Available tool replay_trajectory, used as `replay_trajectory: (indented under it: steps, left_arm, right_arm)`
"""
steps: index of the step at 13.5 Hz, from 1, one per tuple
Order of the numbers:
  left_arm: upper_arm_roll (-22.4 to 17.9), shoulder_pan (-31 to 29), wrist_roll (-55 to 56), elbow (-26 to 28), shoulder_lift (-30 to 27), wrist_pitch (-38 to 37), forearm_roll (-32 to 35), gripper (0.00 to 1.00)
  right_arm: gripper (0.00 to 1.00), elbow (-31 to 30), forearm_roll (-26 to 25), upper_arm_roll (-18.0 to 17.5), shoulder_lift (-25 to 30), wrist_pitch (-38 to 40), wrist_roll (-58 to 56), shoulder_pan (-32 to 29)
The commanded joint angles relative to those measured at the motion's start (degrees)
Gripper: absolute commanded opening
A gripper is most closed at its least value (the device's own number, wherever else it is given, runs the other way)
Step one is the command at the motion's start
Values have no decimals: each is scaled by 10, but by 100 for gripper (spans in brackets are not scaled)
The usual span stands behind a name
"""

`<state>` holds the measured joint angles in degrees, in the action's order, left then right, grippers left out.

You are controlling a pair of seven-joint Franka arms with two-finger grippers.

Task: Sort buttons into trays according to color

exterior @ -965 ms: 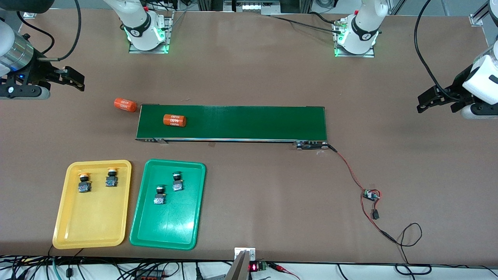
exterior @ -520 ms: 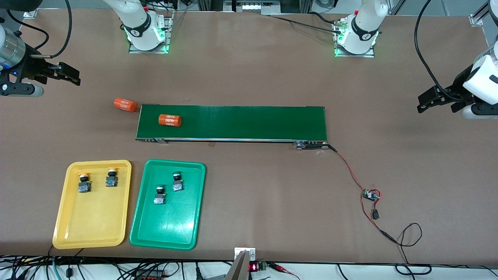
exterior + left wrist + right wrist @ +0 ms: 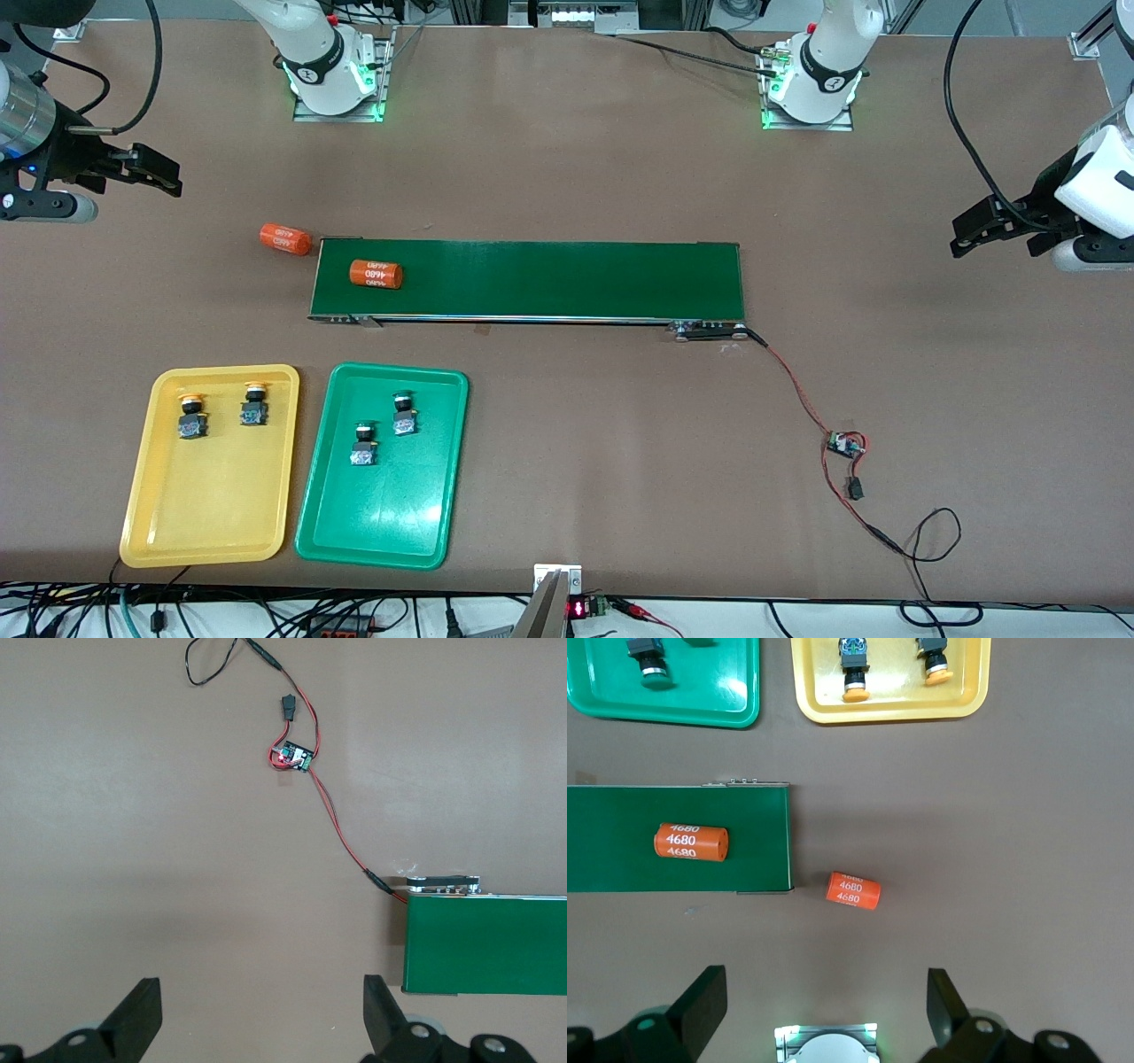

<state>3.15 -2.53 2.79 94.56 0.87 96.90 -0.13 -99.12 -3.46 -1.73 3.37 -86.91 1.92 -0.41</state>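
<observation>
Two yellow-orange buttons (image 3: 221,411) sit in the yellow tray (image 3: 208,532), two green buttons (image 3: 383,433) in the green tray (image 3: 372,532). Left gripper (image 3: 974,232) and right gripper (image 3: 155,173) hover over bare table (image 3: 576,443), jaws apart, empty.

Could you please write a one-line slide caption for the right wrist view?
Open right gripper above an orange cylinder on the table, another on the green belt.
</observation>
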Motion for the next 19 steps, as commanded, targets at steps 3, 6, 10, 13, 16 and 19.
replay_trajectory:
  steps: [3,6,10,13,16,19]
  left_arm:
    - [2,-4,-11,4,-9,-5,10,100]
    - [1,-5,-10,4,-9,-8,10,100]
    - [1,-5,-9,4,-9,-12,10,100]
    - [3,-2,-9,3,-10,-11,10,100]
    - [3,0,-9,3,-10,-12,10,100]
    - [3,1,-9,3,-10,-11,10,100]
  right_arm:
    - [100,21,6,4,-8,13,-3,6]
    - [100,27,7,6,-15,14,-7,2]
    - [100,27,8,7,-18,14,-7,-4]
    - [100,27,8,7,-19,14,-6,-5]
    - [100,28,9,7,-22,13,-3,-4]
    - [100,28,9,7,-22,13,-3,-4]
